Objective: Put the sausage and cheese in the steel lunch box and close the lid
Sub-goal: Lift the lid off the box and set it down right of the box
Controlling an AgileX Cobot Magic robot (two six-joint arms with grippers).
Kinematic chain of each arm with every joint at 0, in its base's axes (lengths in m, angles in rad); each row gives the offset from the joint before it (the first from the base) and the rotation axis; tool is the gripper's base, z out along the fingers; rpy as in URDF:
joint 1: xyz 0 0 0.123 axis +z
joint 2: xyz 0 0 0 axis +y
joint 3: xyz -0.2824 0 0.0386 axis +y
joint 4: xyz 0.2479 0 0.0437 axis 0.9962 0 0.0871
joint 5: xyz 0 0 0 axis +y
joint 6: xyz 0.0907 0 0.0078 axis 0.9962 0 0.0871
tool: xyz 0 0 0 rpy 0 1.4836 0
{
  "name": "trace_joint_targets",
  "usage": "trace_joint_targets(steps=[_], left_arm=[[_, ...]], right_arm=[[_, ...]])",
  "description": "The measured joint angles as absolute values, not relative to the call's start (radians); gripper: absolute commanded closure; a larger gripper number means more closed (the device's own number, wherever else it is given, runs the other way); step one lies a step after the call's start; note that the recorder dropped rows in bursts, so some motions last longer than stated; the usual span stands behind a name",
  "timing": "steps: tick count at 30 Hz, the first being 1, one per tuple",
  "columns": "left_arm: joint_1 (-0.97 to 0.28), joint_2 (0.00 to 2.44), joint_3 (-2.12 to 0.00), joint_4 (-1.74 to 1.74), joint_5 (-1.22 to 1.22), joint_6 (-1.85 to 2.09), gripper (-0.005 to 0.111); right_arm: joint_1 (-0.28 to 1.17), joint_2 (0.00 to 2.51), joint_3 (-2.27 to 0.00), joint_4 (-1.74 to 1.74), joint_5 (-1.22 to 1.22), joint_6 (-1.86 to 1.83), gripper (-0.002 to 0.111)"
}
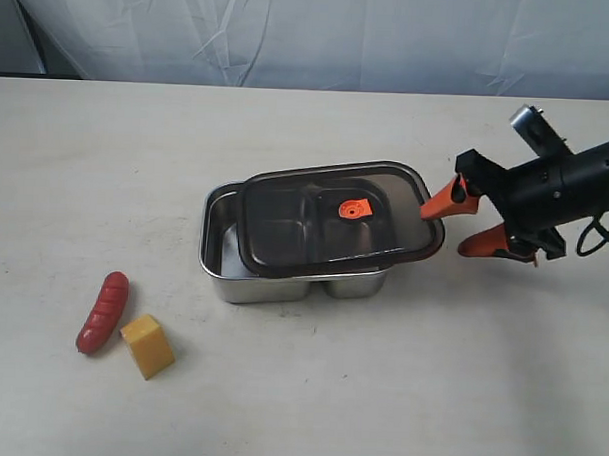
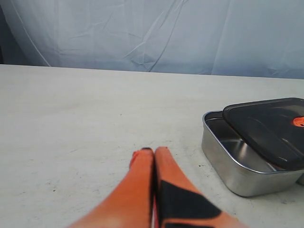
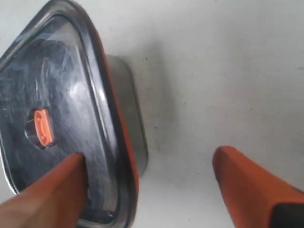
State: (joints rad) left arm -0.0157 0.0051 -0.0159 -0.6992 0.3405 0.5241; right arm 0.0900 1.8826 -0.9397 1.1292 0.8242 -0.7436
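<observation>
Right gripper point(image 1: 447, 230) spread open against lid point(image 1: 325, 214) edge, exterior view, lid askew atop lunch box point(image 1: 218, 260), sausage point(image 1: 102, 312) just beside cheese point(image 1: 147, 346) on table point(image 1: 399, 391), well apart from box, left wrist view, left gripper point(image 2: 153, 154) clenched, right wrist view, jaws wide apart, one over lid.
</observation>
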Motion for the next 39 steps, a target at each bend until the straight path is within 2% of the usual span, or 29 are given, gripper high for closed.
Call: trace_joint_targets(steps=[3, 5, 9, 20, 31, 39], left_arm=[[-0.016, 0.005, -0.016, -0.699, 0.340, 0.524, 0.107], [-0.016, 0.005, -0.016, -0.699, 0.340, 0.524, 0.107], [-0.016, 0.005, -0.016, -0.699, 0.340, 0.524, 0.107], [-0.016, 0.005, -0.016, -0.699, 0.340, 0.524, 0.107], [-0.016, 0.005, -0.016, -0.699, 0.340, 0.524, 0.107], [-0.016, 0.005, -0.016, -0.699, 0.340, 0.524, 0.107]], right_arm=[[0.129, 1.928, -0.940, 1.278, 0.816, -0.818, 0.037], [0.130, 1.940, -0.940, 1.344, 0.814, -0.852, 0.042], [0.130, 1.944, -0.940, 1.367, 0.836, -0.870, 0.109], [0.130, 1.888, -0.940, 1.418, 1.041, -0.909, 0.108], [0.130, 1.527, -0.940, 1.469, 1.078, -0.926, 0.108], [0.132, 1.242, -1.062, 0.969, 0.922, -0.867, 0.109]])
